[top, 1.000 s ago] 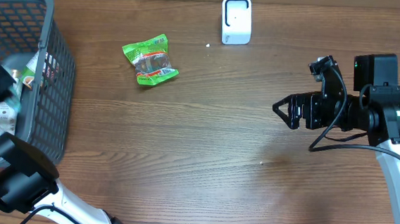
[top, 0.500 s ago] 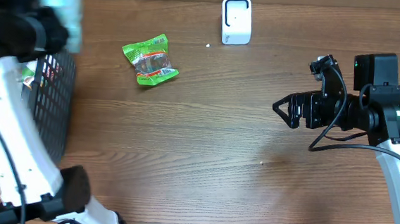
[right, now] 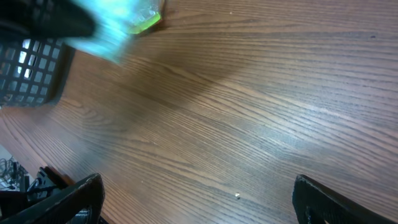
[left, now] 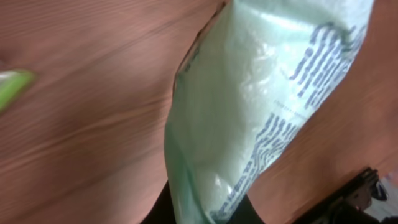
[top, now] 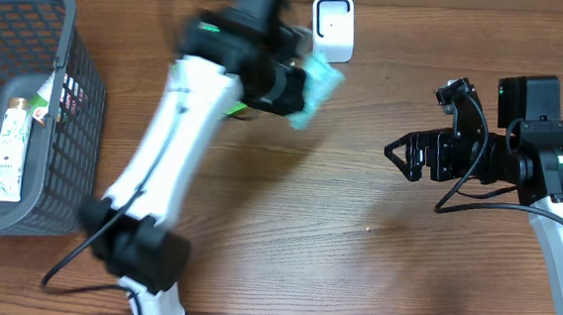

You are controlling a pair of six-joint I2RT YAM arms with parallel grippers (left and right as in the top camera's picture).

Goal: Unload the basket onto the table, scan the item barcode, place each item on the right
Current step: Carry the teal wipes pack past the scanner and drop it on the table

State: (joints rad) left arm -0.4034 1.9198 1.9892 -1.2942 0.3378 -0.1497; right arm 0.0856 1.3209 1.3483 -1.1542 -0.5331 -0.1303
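Two arms work over a brown wooden surface [top: 285,247]. At the far left stands a grey mesh basket [top: 78,84], and a white-and-green carton [top: 6,153] lies inside it against the left wall, with some smaller packaging beside it that is too hidden to identify.

The left arm reaches diagonally from the near edge up toward the back of the surface. It covers most of a green snack packet [top: 233,107], of which only a sliver shows. The left tool [top: 288,87], blurred in the overhead view, is pressed together on a pale green pouch [top: 317,83]. The wrist view shows the pouch [left: 261,106] rising out from between the dark fingers, with dark print running along one side. No barcode can be made out.

The pouch hangs just in front of the white scanner [top: 332,27], which stands at the back edge. Whether the two touch cannot be told.

At the right, well apart from the pouch, the right tool [top: 398,156] points left. It is spread wide and holds nothing, and its wrist view shows bare wood between its two fingers [right: 68,199].
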